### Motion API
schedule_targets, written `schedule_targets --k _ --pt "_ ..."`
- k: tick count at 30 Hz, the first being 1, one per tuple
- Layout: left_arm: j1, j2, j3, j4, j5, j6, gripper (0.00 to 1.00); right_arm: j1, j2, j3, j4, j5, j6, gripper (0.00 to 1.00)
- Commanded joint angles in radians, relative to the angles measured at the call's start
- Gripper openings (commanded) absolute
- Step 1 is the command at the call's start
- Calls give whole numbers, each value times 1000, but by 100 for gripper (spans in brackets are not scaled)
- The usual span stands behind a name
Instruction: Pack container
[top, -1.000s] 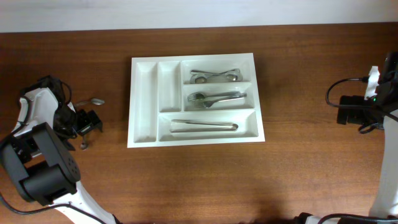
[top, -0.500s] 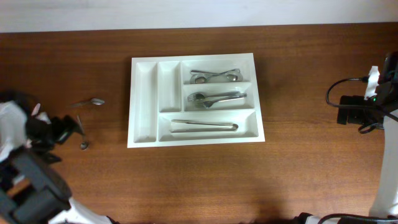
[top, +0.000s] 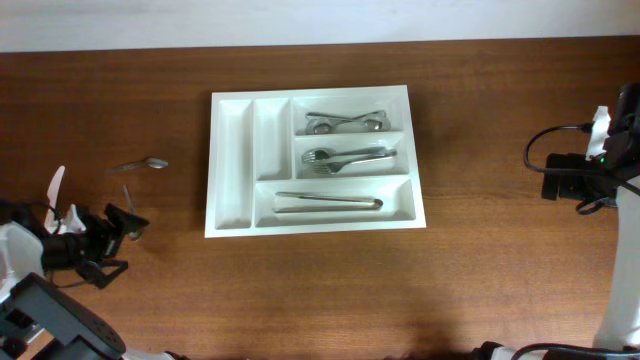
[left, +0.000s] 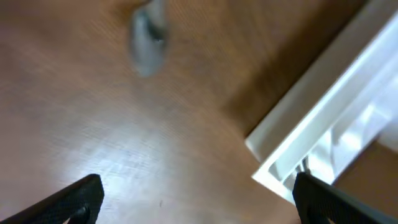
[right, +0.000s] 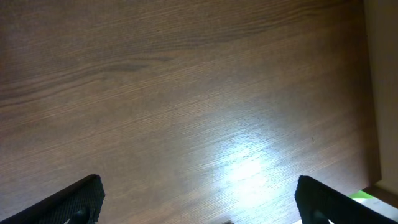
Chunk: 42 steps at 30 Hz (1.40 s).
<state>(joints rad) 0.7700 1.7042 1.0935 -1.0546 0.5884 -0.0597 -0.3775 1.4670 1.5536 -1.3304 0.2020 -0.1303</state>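
The container, a large white cutlery tray, lies mid-table. Its right compartments hold spoons, forks and a long utensil; its two narrow left compartments look empty. Two loose spoons lie left of it: one further back, one nearer my left gripper. That gripper is open and empty, low over the table at the front left. In the left wrist view a blurred spoon bowl lies ahead of the open fingers, with the container's corner at right. My right gripper is open over bare wood.
The right arm sits at the far right edge with cables beside it. The brown wooden table runs to a pale wall along the back. A green-and-white object shows at the right wrist view's lower right corner.
My left arm has risen slightly and turned beside the nearer loose spoon, gripper still open and empty. The spoons, container and right arm have not moved.
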Motion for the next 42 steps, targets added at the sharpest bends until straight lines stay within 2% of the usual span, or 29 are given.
schedule_targets --k 1,4,9,14,23,27,33,42 --pt "6 -13 -29 48 115 77 99 -5 -19 0 0 16 8 99" --pt "5 -13 -29 71 97 76 99 -5 -19 0 0 16 8 99" --pt "6 -13 -29 61 -39 76 99 -5 -19 0 0 16 8 99" --pt "13 -13 -30 49 4 68 99 -5 -19 0 0 16 8 99" --pt "169 -13 -95 163 233 47 99 -5 -19 0 0 16 8 99" --pt "226 -13 -143 165 235 105 99 -5 -19 0 0 16 8 99" --pt "232 -13 -158 240 261 133 99 -5 -19 0 0 16 8 99" --pt "232 -13 -220 368 474 125 99 -5 -19 0 0 16 8 99"
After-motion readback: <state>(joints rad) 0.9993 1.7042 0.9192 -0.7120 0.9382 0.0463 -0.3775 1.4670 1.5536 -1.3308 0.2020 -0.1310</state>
